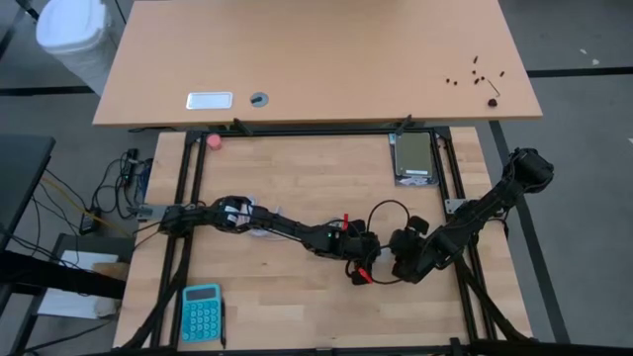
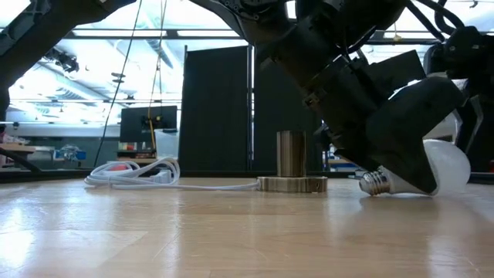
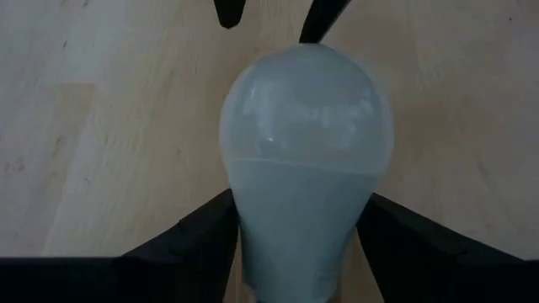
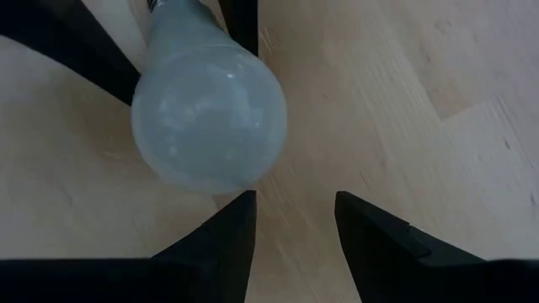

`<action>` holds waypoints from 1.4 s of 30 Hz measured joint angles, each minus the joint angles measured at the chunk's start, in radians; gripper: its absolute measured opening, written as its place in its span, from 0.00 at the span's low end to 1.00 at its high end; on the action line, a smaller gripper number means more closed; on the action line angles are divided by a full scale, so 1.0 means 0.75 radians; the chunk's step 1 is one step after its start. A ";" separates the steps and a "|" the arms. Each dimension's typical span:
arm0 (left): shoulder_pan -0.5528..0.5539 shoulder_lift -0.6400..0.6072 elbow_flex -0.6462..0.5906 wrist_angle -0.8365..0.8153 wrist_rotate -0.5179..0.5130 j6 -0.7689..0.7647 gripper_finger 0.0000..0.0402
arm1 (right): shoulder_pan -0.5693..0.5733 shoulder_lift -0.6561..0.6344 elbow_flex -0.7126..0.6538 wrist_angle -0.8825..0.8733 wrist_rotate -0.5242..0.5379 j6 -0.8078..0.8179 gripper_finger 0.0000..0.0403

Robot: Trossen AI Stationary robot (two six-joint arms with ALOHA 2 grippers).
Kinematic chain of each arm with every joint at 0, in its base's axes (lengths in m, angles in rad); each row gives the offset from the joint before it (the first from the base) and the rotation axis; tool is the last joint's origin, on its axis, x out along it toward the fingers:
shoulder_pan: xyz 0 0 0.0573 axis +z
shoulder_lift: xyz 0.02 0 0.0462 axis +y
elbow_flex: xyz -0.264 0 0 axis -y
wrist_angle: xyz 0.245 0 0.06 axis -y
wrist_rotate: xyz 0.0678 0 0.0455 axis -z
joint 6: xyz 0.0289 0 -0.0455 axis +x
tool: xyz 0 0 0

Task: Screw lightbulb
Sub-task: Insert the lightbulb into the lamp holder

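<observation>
The white frosted lightbulb (image 2: 444, 166) lies on its side on the wooden table, its silvery screw base (image 2: 376, 183) toward the metal socket (image 2: 292, 158). My left gripper (image 3: 299, 215) is closing on it near the table's middle, slanting down. In the left wrist view the globe (image 3: 307, 109) points away from the wrist. My right gripper (image 4: 295, 206) stands open just beyond the globe (image 4: 206, 109) with nothing between its fingers. Whether one fingertip (image 4: 240, 206) touches the globe I cannot tell. In the high view both grippers (image 1: 364, 257) (image 1: 401, 265) cover the bulb. My left gripper has the bulb's tapering neck (image 3: 253, 231) between its two fingers (image 3: 202, 236), one on each side. They come slanting down along the bulb's length from the screw-base end. The bulb lies about level, and its underside seems to rest on the table.
The socket stands upright on a round metal disc (image 2: 292, 184), from which a white cord (image 2: 131, 174) runs off in a coil. A teal calculator (image 1: 202, 311) lies at the near left. A pink ball (image 1: 213, 141) and a grey box (image 1: 413, 158) sit at the far edge.
</observation>
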State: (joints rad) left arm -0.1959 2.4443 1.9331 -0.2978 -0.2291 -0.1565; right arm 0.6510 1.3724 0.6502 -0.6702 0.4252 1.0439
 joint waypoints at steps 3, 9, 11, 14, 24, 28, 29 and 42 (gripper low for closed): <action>0.000 0.000 0.000 -0.006 -0.010 0.026 0.54 | 0.000 0.000 0.000 -0.014 0.000 0.002 0.44; 0.000 0.000 0.000 0.002 -0.012 0.028 0.51 | 0.034 -0.093 0.021 -0.198 0.059 0.108 0.43; 0.000 0.000 0.000 0.015 -0.012 0.028 0.51 | 0.067 -0.151 0.043 -0.267 0.120 0.163 0.43; 0.000 0.000 0.000 0.039 -0.017 0.031 0.51 | 0.117 -0.234 0.056 -0.343 0.214 0.223 0.43; 0.004 -0.002 0.000 0.158 -0.099 0.128 0.50 | 0.263 -0.431 0.067 -0.490 0.539 0.386 0.43; 0.016 -0.035 0.000 0.174 -0.113 0.143 0.50 | 0.326 -0.494 0.068 -0.474 0.726 0.395 0.43; 0.019 -0.042 0.000 0.185 -0.122 0.153 0.50 | 0.337 -0.505 0.068 -0.471 0.757 0.399 0.43; 0.041 -0.200 -0.008 0.230 -0.226 0.385 0.50 | 0.473 -0.530 0.094 -0.293 1.355 0.152 0.43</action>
State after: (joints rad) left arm -0.1655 2.2947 1.9275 -0.1250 -0.3983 0.1321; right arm 1.0058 0.9749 0.7205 -0.8897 1.4411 1.1577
